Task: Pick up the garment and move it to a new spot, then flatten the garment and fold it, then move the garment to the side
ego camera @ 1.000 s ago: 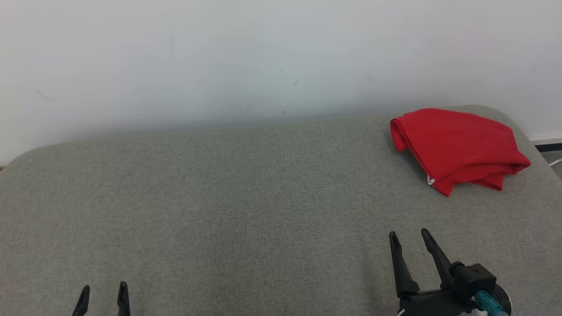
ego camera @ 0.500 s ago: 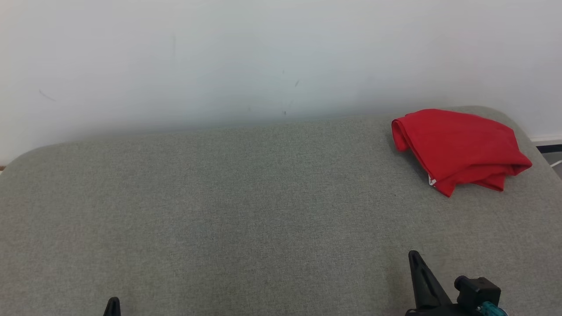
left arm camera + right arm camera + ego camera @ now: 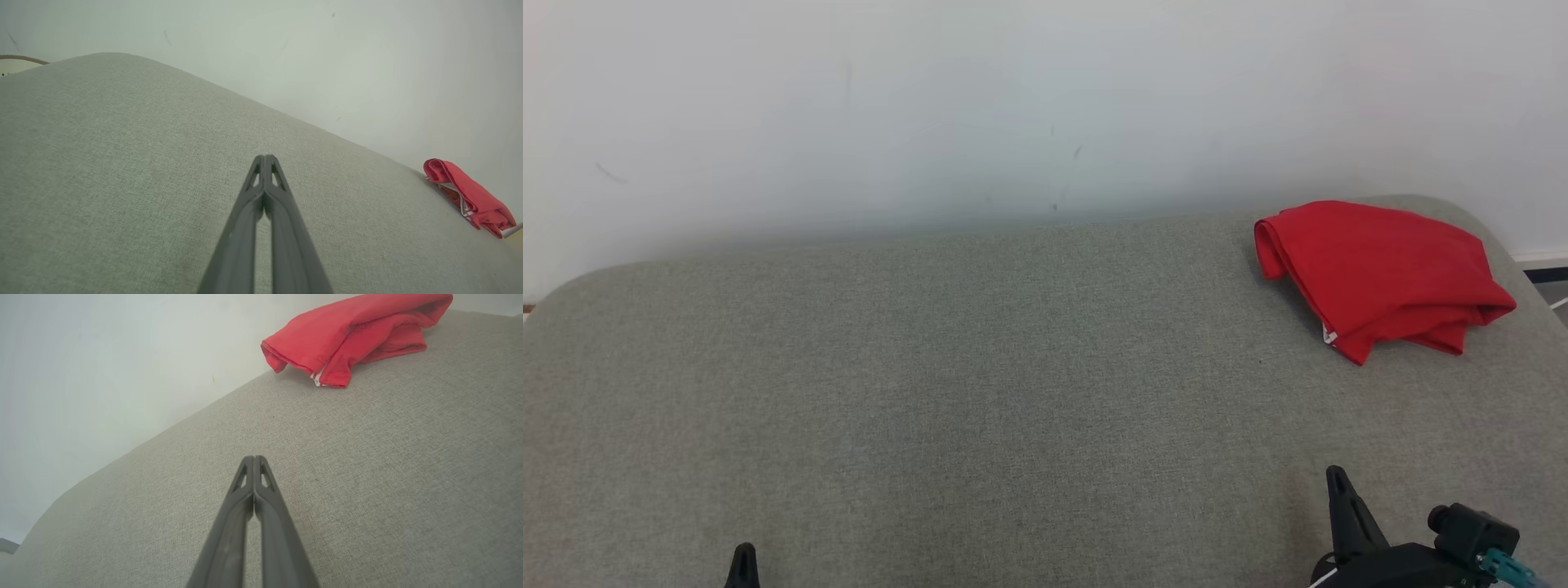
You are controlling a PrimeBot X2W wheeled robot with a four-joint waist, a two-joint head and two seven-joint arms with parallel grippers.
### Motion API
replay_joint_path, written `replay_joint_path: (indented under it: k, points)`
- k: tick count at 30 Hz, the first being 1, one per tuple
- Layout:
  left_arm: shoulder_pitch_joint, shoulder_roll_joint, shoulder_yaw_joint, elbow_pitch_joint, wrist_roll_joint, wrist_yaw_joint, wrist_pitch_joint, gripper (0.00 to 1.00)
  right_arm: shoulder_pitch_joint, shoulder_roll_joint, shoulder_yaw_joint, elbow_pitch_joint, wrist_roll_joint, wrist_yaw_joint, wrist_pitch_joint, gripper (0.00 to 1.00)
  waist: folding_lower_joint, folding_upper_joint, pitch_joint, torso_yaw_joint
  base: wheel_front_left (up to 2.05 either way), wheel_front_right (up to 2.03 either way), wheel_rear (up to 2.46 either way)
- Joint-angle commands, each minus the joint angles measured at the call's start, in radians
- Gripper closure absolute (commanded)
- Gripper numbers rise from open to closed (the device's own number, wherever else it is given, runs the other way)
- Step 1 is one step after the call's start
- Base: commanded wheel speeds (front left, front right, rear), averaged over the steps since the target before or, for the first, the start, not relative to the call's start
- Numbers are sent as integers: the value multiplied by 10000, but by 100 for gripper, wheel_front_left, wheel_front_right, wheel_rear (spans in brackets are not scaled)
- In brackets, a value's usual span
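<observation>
**Both claws clenched on nothing, red garment far ahead of the right one**

Your left gripper (image 3: pixel 265 158) is clenched, its jaws pressed together tip to tip with nothing caught between them. It points out over the grey upholstered surface (image 3: pixel 980 367); you cannot tell from the wrist view whether the tips touch the fabric or sit just above it.

Your right gripper (image 3: pixel 254 458) is clenched the same way, tips meeting and nothing held, over the same grey fabric.

The garment (image 3: pixel 1380 269) is red and lies in a loosely folded bundle, well apart from both claws. It sits far ahead of the right gripper and a little to its right. From the left gripper it is far ahead and well off to the right. A small white tag (image 3: pixel 1329 335) shows at the edge nearest the right gripper. The bundle rests near the surface's rounded far corner, close to the pale wall (image 3: pixel 931 106) behind it.
</observation>
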Motion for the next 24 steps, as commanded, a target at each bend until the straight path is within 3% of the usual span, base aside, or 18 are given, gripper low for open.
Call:
replay_joint_path:
  k: [1, 24]
  points:
    - [-263, 42, -63, -58, -504, -70, 10, 100, -337, -84, -159, -79, 470, 0, 137, 100, 0, 0, 6, 5, 0, 0, 0]
    - [-713, 41, -651, 366, -3985, -286, 146, 100, -753, -149, -1334, 305, 3740, 0, 1491, 100, 0, 0, 92, 64, 0, 0, 0]
